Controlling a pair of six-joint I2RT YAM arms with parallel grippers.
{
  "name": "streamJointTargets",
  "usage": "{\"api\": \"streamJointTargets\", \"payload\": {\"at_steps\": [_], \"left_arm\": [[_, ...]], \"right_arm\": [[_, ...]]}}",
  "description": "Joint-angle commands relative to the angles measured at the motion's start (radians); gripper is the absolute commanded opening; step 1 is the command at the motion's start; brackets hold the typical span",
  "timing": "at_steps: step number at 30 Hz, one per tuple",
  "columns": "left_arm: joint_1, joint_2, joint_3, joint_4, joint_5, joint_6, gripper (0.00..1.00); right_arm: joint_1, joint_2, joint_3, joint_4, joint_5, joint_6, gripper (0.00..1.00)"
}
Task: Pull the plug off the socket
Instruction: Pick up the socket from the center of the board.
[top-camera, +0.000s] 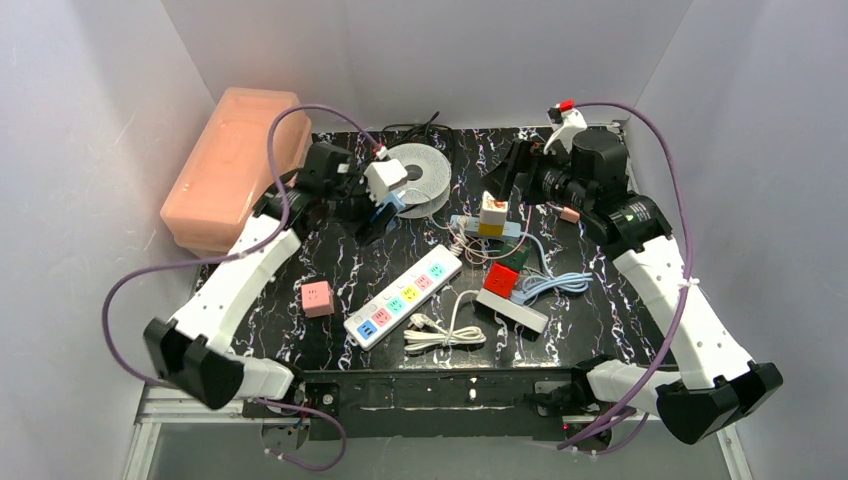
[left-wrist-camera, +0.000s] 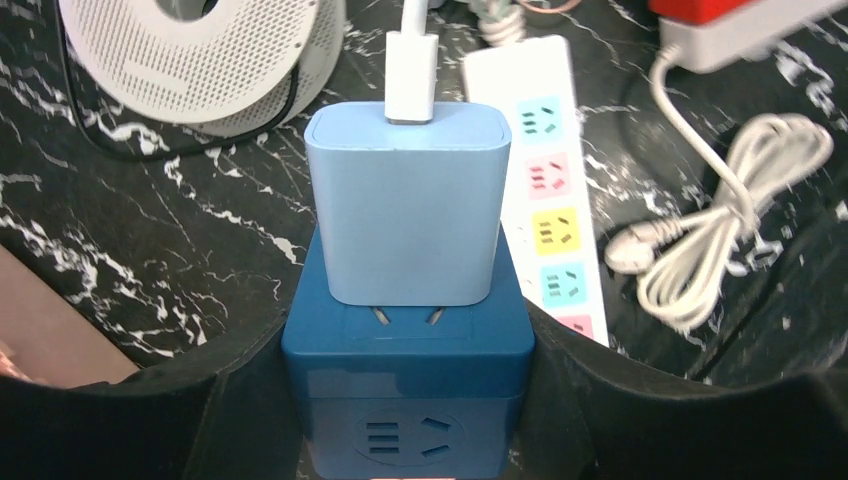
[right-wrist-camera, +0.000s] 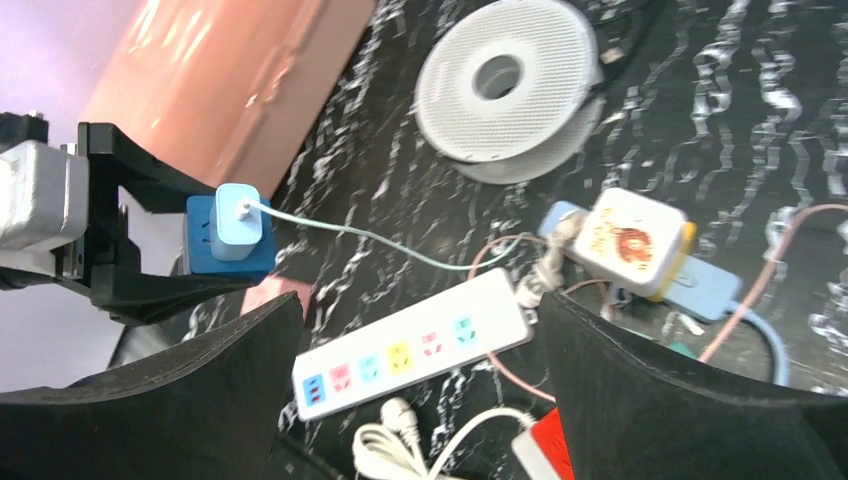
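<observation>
We see the plug (left-wrist-camera: 405, 205), a pale blue rounded block, standing on the top face of the socket (left-wrist-camera: 405, 400), a dark blue cube (a second outlet shows on its near side). Two slanted outlet slots show at the plug's base. The left hand (left-wrist-camera: 405, 350) clamps the cube's sides.

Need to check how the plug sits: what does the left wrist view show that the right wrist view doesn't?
Left wrist only: two slanted outlet slots at the light blue charger's base, on top of the blue cube socket. Right wrist only: the yellow-trimmed adapter on a pale blue strip. Both: left pincer clamping the cube, white power strip, perforated spool.
</observation>
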Motion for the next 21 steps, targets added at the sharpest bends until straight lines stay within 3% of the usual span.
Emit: {"api": "streamJointTargets", "payload": {"at_steps": [1, 5, 14, 21], "left_arm": [[0.000, -0.145, -0.083, -0.064, 0.176, 0.207, 0.00], [-0.003, -0.257, -0.138, -0.062, 0.262, 0.329, 0.00], [-0.005, -0.380, -0.192, -0.068, 0.376, 0.507, 0.00], [-0.013, -0.412, -0.243, -0.004, 0.325, 0.538, 0.00]], "right_arm": [[-0.001, -0.005, 0.001, 0.079, -0.234, 0.021, 0.95], [0.013, 0.033, 0.062, 0.066, -0.338, 0.045, 0.95], [0.201, 0.119, 0.088, 0.089, -0.397, 0.028, 0.96], [0.275, 0.126, 0.063, 0.133, -0.387, 0.041, 0.95]]}}
